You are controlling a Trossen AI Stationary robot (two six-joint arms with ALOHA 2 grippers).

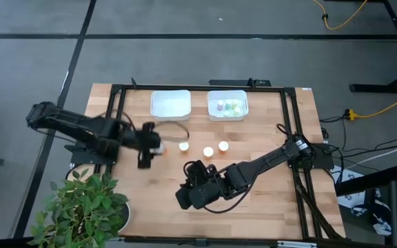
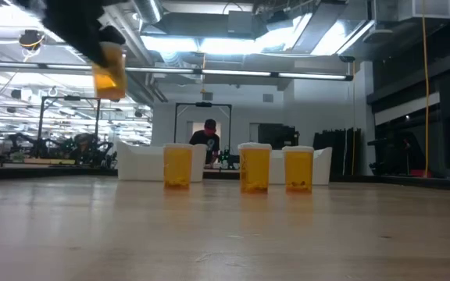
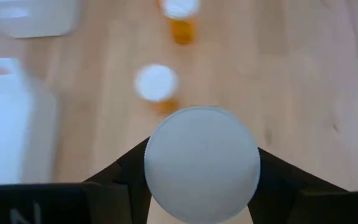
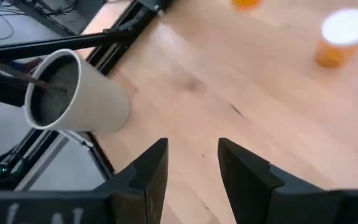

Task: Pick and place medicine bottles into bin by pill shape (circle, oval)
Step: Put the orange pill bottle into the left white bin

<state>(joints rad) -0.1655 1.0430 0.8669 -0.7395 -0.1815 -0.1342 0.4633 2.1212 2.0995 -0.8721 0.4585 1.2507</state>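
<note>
My left gripper (image 1: pixel 151 143) is shut on an orange medicine bottle with a white cap (image 3: pixel 202 163), held high above the table in the low view (image 2: pixel 109 72). Three more orange bottles stand upright on the table on their bases (image 1: pixel 183 146) (image 1: pixel 208 151) (image 1: pixel 224 146). Two white bins sit at the far side: the left bin (image 1: pixel 170 105) and the right bin (image 1: pixel 227 110), which holds several small bottles. My right gripper (image 4: pixel 192 155) is partly open and empty over the table's near middle (image 1: pixel 185 196). My left gripper pinches the bottle between its two fingers (image 3: pixel 126 177), one on each side of the body just under the cap's rim (image 3: pixel 154 186). The fingers come from above, pointing down. The bottle is upright and lifted clear of the table.
A potted plant (image 1: pixel 88 207) in a white pot (image 4: pixel 73 93) stands at the table's near left corner. A black metal frame (image 1: pixel 291 131) runs along the table's edges. A person shows far off in the room (image 2: pixel 209 136). Bare wood lies between the bottles and the near edge.
</note>
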